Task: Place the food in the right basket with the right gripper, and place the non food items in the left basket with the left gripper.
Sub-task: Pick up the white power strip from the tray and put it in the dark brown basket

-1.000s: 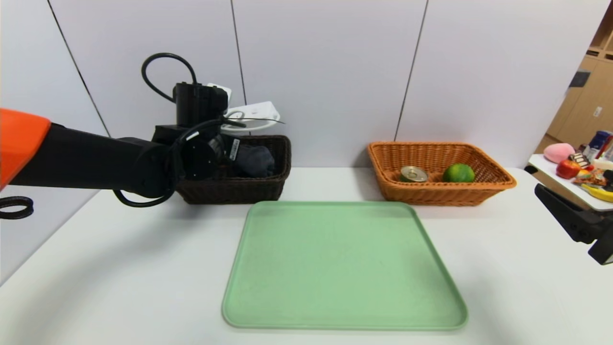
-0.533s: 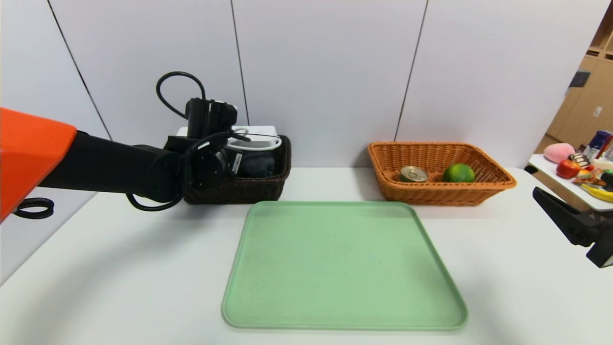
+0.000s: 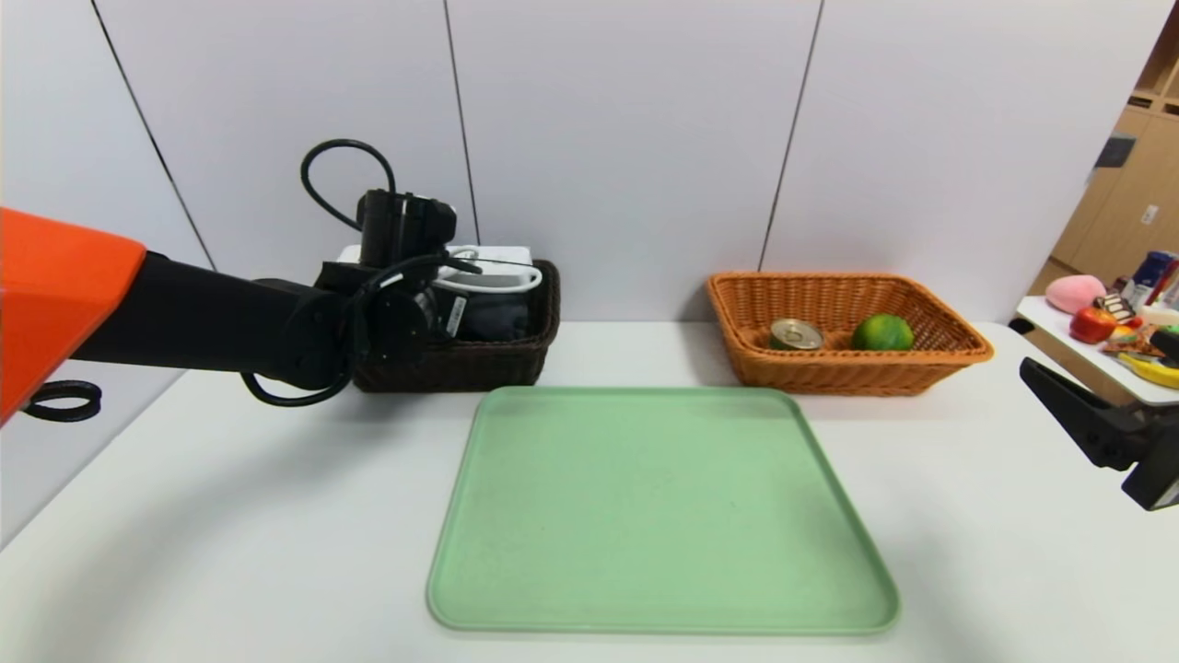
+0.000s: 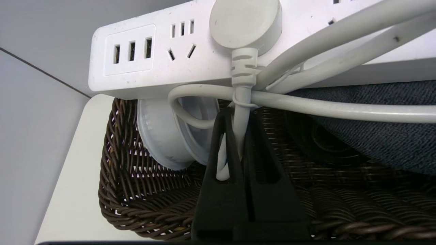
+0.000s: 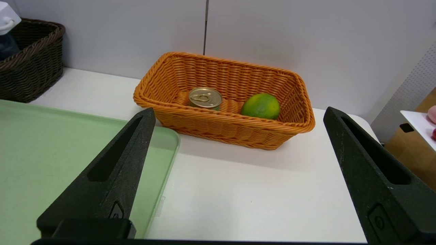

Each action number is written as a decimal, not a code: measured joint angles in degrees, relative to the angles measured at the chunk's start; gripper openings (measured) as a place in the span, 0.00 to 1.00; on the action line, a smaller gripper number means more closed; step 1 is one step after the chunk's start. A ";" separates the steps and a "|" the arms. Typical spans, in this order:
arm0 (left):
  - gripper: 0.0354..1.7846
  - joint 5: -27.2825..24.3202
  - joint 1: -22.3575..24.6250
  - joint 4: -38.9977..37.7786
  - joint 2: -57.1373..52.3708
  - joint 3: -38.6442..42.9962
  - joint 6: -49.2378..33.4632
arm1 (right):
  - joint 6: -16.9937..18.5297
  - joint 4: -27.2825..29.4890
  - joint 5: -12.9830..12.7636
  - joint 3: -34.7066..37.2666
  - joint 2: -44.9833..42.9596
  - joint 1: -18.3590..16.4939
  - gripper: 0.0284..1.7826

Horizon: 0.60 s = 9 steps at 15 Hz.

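Over the dark basket (image 4: 143, 190), the power strip's cord (image 4: 240, 136) is pinched by the left end effector (image 4: 235, 136); the power strip (image 4: 204, 58) is perched across the rim beyond it. Released carelessly, it may be tipped out. The right end effector (image 5: 238, 177) is parked wide apart.
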 joint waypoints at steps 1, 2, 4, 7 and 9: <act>0.02 -0.01 0.00 -0.06 -0.02 -0.04 0.00 | 0.05 0.04 0.00 0.06 0.05 0.00 0.95; 0.02 -0.01 0.00 -0.01 -0.04 -0.04 0.00 | 0.09 0.04 0.00 0.09 0.07 -0.01 0.95; 0.02 -0.11 0.00 0.21 -0.34 0.02 0.00 | 0.09 0.06 0.00 0.09 0.16 -0.01 0.95; 0.02 -0.01 0.00 1.18 -0.69 0.11 0.33 | 0.09 0.00 -0.02 0.06 0.33 -0.01 0.95; 0.02 -0.04 0.00 3.35 -1.40 0.13 0.30 | 0.09 0.00 0.00 0.00 0.35 0.00 0.95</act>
